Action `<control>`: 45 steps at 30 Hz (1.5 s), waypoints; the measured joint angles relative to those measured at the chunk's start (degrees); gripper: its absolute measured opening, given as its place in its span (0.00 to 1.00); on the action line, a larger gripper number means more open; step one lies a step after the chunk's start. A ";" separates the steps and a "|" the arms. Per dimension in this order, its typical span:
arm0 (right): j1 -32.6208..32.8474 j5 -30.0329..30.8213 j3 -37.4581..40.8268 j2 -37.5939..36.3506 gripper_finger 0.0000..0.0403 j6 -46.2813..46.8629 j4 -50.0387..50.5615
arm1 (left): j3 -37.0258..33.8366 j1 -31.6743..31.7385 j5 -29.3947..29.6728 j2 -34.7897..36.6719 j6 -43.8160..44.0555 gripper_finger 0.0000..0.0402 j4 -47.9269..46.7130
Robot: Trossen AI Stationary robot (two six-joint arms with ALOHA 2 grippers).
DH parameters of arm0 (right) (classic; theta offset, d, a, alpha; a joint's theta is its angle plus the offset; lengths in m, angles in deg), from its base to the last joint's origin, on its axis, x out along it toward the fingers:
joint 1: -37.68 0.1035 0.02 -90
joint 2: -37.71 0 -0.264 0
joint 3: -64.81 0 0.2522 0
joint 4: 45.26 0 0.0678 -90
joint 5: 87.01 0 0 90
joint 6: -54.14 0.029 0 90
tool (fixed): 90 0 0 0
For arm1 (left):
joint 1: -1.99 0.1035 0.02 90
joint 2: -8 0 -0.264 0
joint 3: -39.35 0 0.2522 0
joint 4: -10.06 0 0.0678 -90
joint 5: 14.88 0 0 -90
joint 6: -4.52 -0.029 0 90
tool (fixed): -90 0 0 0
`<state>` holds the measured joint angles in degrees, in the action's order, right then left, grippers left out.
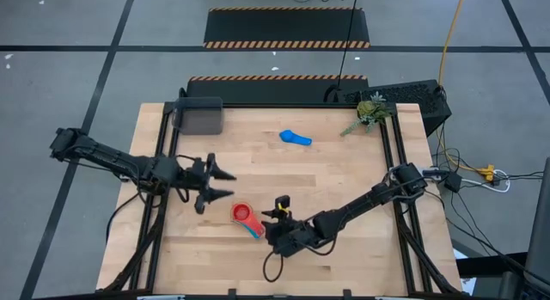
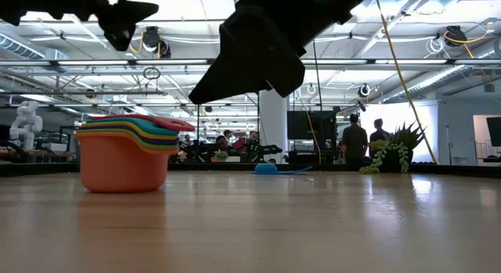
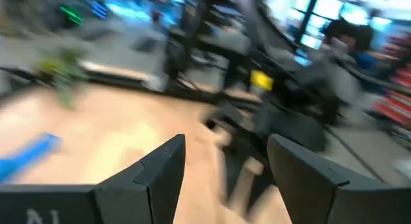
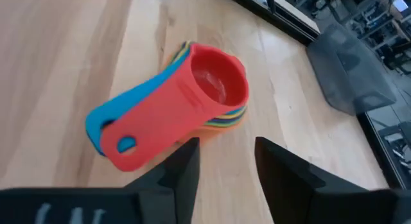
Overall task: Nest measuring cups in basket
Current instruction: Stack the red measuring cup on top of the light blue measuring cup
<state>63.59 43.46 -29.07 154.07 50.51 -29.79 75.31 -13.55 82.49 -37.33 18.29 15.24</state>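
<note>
Nested measuring cups (image 1: 245,217), red uppermost, sitting on the surface (image 1: 344,180). Right end effector (image 4: 225,161) hovering beside them, fingers parted, empty. Left end effector (image 1: 222,183) moving nearby, fingers parted.

On the wooden bench (image 1: 344,188), a stack of measuring cups (image 1: 246,217) with a red one on top sits near the front. The right hand (image 1: 277,221) hovers just beside it. The left hand (image 1: 216,185), fingers apart, is nearby. A blue cup (image 1: 296,138) lies apart, and the grey basket (image 1: 198,116) stands at the back left corner.
</note>
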 joint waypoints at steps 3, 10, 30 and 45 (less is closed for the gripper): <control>-0.14 -0.05 0.00 0.00 0.31 0.94 0.88 | 0.00 -1.21 -5.34 -0.12 3.14 0.56 -3.96; -1.16 -6.96 0.00 0.00 0.22 5.14 1.23 | 0.02 -3.85 -4.83 -4.20 6.14 0.56 -8.00; -2.17 -13.86 0.02 1.52 0.12 8.51 3.05 | 0.04 -3.99 -4.68 -8.95 5.60 0.56 -2.26; -2.29 -19.06 0.02 1.51 0.12 8.34 -0.87 | 0.04 -3.71 -4.66 -8.95 5.43 0.56 -2.39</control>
<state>61.30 24.39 -29.05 155.58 58.85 -30.66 75.36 -17.25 77.83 -46.28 23.72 12.86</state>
